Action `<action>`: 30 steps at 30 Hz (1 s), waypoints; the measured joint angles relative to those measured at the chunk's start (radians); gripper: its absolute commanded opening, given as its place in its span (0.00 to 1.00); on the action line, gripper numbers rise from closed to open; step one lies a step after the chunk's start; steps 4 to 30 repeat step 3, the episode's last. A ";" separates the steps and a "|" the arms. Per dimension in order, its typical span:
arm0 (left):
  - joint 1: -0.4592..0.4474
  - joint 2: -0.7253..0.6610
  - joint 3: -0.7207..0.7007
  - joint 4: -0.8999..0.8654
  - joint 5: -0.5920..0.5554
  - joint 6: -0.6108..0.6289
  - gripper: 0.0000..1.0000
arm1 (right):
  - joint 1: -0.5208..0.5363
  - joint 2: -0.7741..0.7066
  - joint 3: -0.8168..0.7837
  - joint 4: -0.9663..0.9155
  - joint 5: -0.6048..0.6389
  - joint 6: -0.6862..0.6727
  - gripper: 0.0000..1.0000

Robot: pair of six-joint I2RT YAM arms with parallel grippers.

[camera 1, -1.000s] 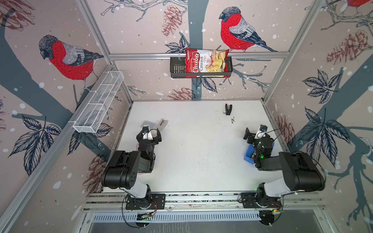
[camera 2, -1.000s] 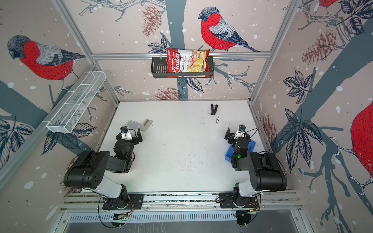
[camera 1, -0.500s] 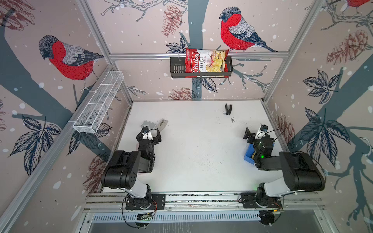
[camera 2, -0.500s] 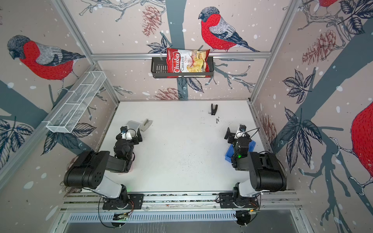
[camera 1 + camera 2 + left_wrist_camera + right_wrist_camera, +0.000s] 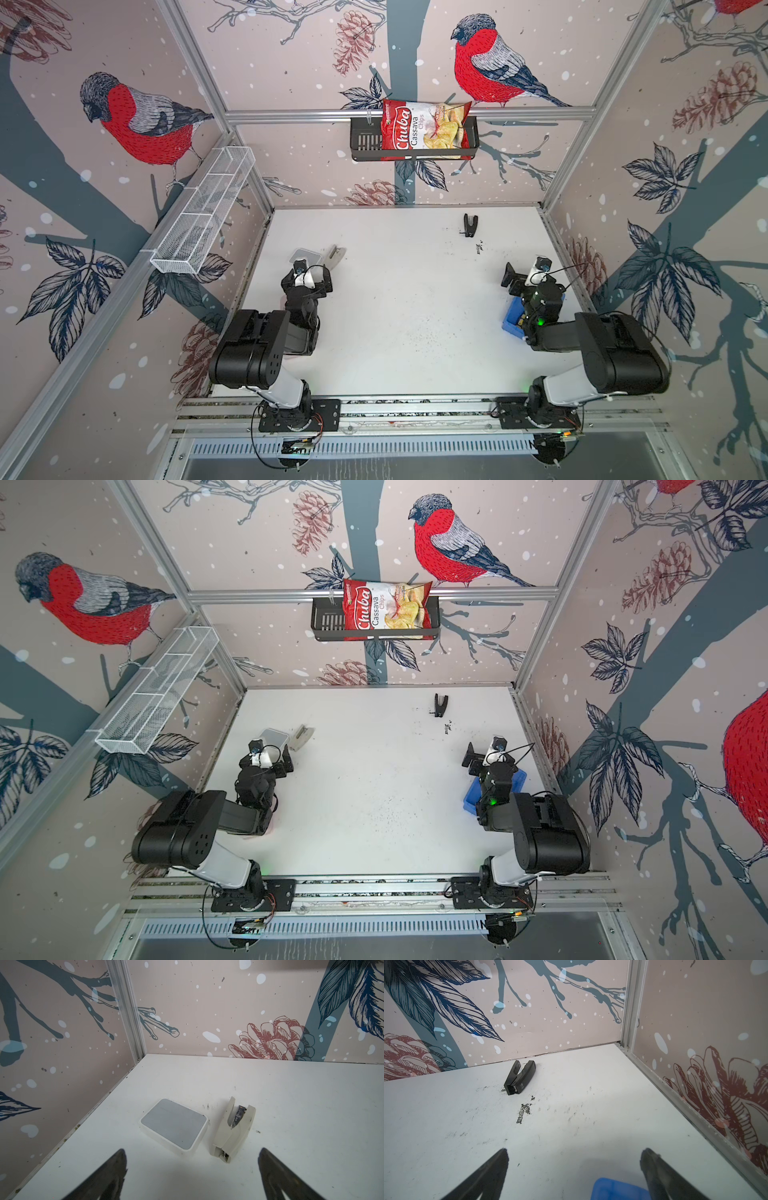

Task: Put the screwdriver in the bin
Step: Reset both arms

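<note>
Hovering right hand (image 5: 574, 1169), spread wide

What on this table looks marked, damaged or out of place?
The white table carries black scuffs just in front of the black clip-like piece, as if its surface were scraped. Nothing looks spilled or broken.

The right arm covers most of the blue bin (image 5: 510, 320) in both top views. A tiny yellow bit (image 5: 519, 321) shows inside it, too small to tell what it is. In the right wrist view only one blurry corner of the bin (image 5: 616, 1188) shows, cut off by the picture's edge. Each claw's fingers (image 5: 112, 1176) are cut off there too.
</note>
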 measured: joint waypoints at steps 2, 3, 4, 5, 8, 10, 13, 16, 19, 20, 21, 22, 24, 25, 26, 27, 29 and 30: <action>0.000 0.000 0.000 0.000 0.000 0.000 0.97 | 0.000 0.000 0.000 0.000 0.000 0.000 0.99; 0.000 0.000 0.000 0.000 0.000 0.000 0.97 | 0.000 0.000 0.000 0.000 0.000 0.000 0.99; 0.000 0.000 0.000 0.000 0.000 0.000 0.97 | 0.000 0.000 0.000 0.000 0.000 0.000 0.99; 0.000 0.000 0.000 0.000 0.000 0.000 0.97 | 0.000 0.000 0.000 0.000 0.000 0.000 0.99; 0.000 0.000 0.000 0.000 0.000 0.000 0.97 | 0.000 0.000 0.000 0.000 0.000 0.000 0.99; 0.000 0.000 0.000 0.000 0.000 0.000 0.97 | 0.000 0.000 0.000 0.000 0.000 0.000 0.99; 0.000 0.000 0.000 0.000 0.000 0.000 0.97 | 0.000 0.000 0.000 0.000 0.000 0.000 0.99; 0.000 0.000 0.000 0.000 0.000 0.000 0.97 | 0.000 0.000 0.000 0.000 0.000 0.000 0.99; 0.000 0.000 0.000 0.000 0.000 0.000 0.97 | 0.000 0.000 0.000 0.000 0.000 0.000 0.99; 0.000 0.000 0.000 0.000 0.000 0.000 0.97 | 0.000 0.000 0.000 0.000 0.000 0.000 0.99; 0.000 0.000 0.000 0.000 0.000 0.000 0.97 | 0.000 0.000 0.000 0.000 0.000 0.000 0.99; 0.000 0.000 0.000 0.000 0.000 0.000 0.97 | 0.000 0.000 0.000 0.000 0.000 0.000 0.99; 0.000 0.000 0.000 0.000 0.000 0.000 0.97 | 0.000 0.000 0.000 0.000 0.000 0.000 0.99; 0.000 0.000 0.000 0.000 0.000 0.000 0.97 | 0.000 0.000 0.000 0.000 0.000 0.000 0.99; 0.000 0.000 0.000 0.000 0.000 0.000 0.97 | 0.000 0.000 0.000 0.000 0.000 0.000 0.99; 0.000 0.000 0.000 0.000 0.000 0.000 0.97 | 0.000 0.000 0.000 0.000 0.000 0.000 0.99; 0.000 0.000 0.000 0.000 0.000 0.000 0.97 | 0.000 0.000 0.000 0.000 0.000 0.000 0.99; 0.000 0.000 0.000 0.000 0.000 0.000 0.97 | 0.000 0.000 0.000 0.000 0.000 0.000 0.99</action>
